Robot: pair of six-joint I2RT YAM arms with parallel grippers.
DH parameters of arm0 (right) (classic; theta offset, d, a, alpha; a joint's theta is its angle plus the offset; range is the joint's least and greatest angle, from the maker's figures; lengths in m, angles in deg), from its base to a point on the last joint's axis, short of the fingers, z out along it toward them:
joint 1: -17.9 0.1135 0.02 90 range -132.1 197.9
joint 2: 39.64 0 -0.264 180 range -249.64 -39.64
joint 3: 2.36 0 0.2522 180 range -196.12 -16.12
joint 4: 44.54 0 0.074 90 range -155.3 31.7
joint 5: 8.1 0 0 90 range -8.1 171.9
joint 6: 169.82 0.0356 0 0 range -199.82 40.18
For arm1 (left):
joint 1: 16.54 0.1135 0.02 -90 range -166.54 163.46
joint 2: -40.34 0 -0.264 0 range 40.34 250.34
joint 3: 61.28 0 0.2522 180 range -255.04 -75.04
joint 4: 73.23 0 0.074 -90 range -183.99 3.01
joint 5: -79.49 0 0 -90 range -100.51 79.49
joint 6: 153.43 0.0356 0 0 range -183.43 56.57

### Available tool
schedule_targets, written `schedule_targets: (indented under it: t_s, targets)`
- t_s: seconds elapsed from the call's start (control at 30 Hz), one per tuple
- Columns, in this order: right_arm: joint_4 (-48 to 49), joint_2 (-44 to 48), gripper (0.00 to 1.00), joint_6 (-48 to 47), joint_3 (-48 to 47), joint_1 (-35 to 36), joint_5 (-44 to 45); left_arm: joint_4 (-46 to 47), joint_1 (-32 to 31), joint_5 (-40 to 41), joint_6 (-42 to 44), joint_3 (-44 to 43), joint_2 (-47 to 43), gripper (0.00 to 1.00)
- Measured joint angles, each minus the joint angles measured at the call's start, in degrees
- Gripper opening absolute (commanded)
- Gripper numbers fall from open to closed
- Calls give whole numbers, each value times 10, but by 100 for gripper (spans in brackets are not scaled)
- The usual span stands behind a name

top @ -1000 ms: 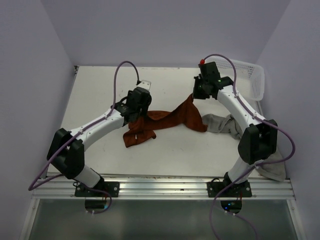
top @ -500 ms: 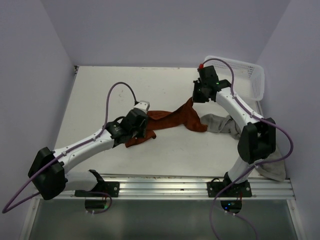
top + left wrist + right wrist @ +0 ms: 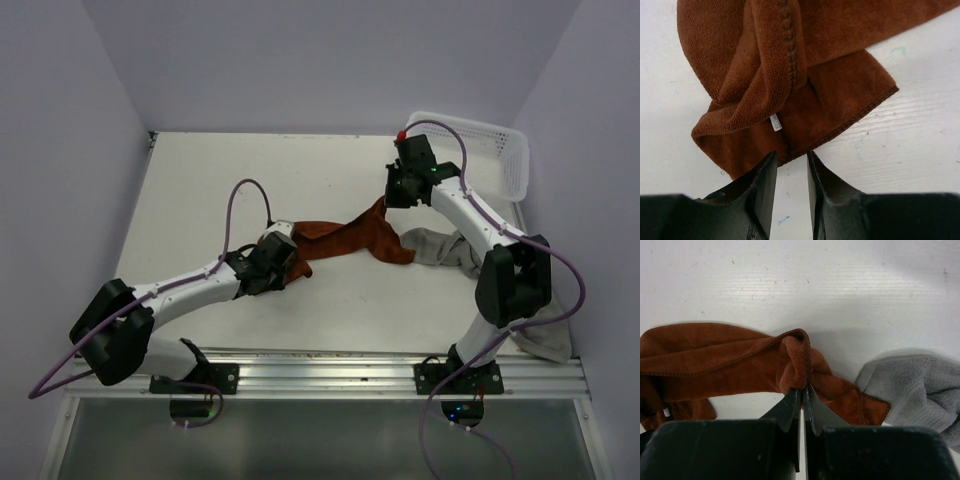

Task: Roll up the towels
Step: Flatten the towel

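The rust-brown towel (image 3: pixel 345 238) lies stretched and twisted across the middle of the table. Its left end (image 3: pixel 790 75) is bunched and folded over, with a small white label showing. My left gripper (image 3: pixel 284 264) is low at that end. Its jaws (image 3: pixel 791 159) are slightly open, with bare table between them and the tips at the towel's edge. My right gripper (image 3: pixel 386 200) is shut on a fold of the brown towel's right end (image 3: pixel 799 360) and holds it lifted. The grey towel (image 3: pixel 440 247) lies crumpled just right of it and also shows in the right wrist view (image 3: pixel 920 390).
A white mesh basket (image 3: pixel 500 140) stands at the back right corner. Another grey cloth (image 3: pixel 545 342) hangs over the table's near right edge by the right arm's base. Purple walls close in both sides.
My left arm has swung toward the near side and dropped low to the table, onto the brown towel's left end. My right gripper has stayed almost still, holding the towel.
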Motion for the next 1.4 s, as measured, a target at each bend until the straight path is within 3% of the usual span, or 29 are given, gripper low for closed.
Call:
schedule_targets:
  t_s: [0.67,0.83,1.0,1.4]
  targets:
    - [11,-2,0,-6,9,0,0,38,0,45,1,24,62,34]
    - [12,-2,0,-6,13,0,-1,41,0,47,1,31,65,29]
    - [13,-3,0,-6,17,0,-1,42,0,54,0,33,61,17]
    - [13,-9,0,-10,18,0,0,21,0,58,0,33,5,16]
